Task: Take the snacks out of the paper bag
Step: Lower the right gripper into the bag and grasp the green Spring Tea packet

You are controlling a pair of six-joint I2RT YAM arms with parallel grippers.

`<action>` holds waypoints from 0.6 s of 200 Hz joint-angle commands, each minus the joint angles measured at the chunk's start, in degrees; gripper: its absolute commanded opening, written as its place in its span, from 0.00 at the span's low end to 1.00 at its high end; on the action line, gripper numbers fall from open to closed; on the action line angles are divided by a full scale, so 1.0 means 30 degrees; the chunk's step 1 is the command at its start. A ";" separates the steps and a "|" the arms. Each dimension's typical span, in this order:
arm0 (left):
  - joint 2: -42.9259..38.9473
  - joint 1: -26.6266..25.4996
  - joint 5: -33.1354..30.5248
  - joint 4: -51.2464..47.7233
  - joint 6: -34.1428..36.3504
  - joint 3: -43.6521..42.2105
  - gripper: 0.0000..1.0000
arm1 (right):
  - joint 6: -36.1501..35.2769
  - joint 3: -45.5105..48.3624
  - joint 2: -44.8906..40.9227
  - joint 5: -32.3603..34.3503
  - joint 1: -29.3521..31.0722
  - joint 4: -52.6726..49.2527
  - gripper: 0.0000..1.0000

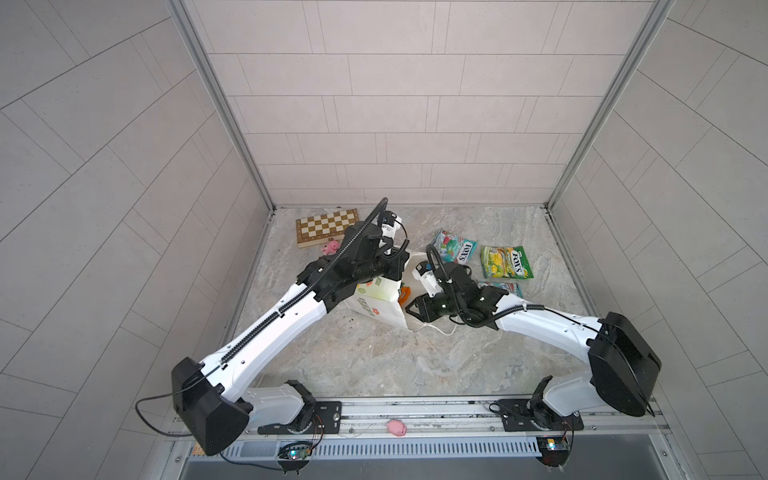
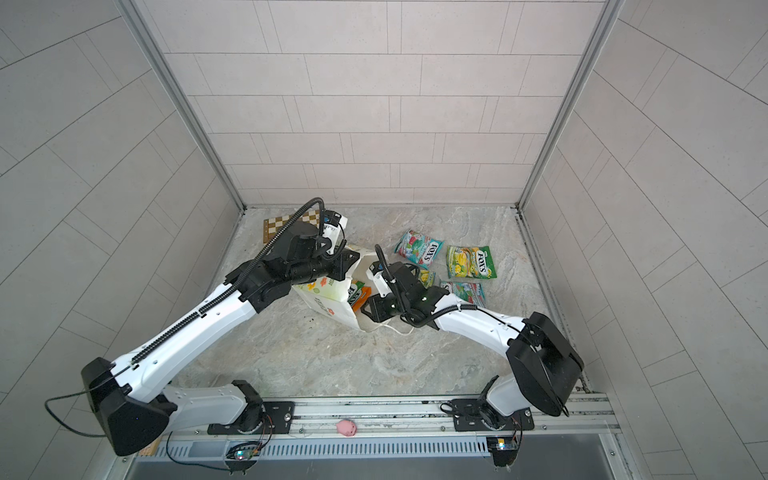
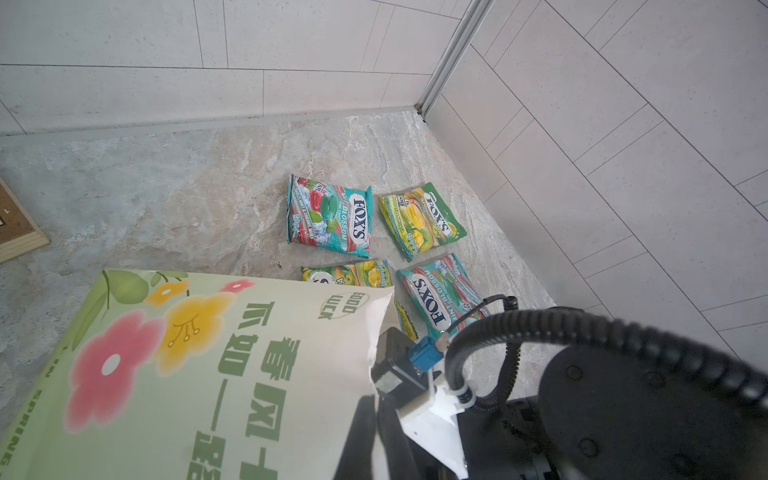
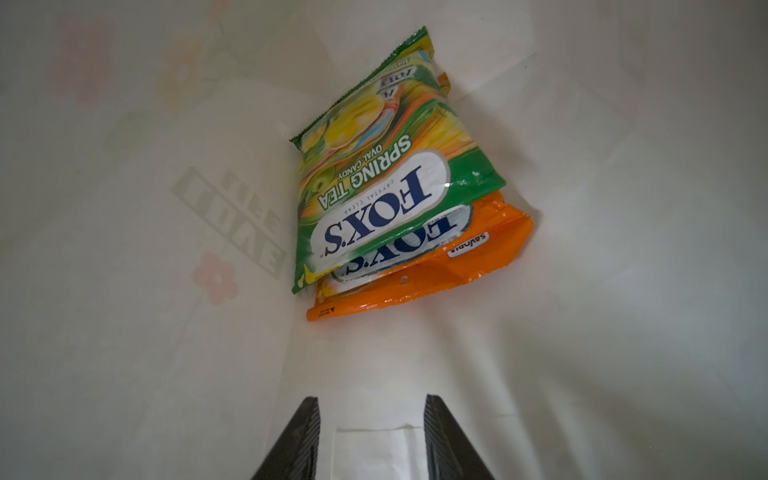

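while left hand pinches paper bag, right hand apart facing fox's spring tea packet.

FOX'S SPRING TEA on green packet, GOOD LUCK on paper bag

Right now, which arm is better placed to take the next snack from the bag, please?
Likely right: its open jaws face the green packet inside the bag; the left's hold it open.
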State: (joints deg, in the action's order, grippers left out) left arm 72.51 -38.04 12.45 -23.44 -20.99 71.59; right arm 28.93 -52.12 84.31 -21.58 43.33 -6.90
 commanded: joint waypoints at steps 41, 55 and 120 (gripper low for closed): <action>-0.0322 -0.0034 0.0492 0.0104 -0.0121 0.0163 0.00 | 0.1716 -0.1593 0.2015 0.2705 0.0582 0.1055 0.43; -0.0242 -0.0027 0.0502 0.0134 -0.0148 0.0167 0.00 | 0.2444 -0.1975 0.2345 0.3259 0.0800 0.1326 0.43; -0.0117 -0.0034 0.0574 0.0255 -0.0270 0.0189 0.00 | 0.5803 -0.3047 0.3841 0.5404 0.0969 0.1799 0.46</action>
State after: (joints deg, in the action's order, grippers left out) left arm 72.53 -38.04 13.74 -23.40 -21.39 71.59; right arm 41.08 -59.94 94.13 -9.56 46.13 -2.46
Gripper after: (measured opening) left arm 0.061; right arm 0.448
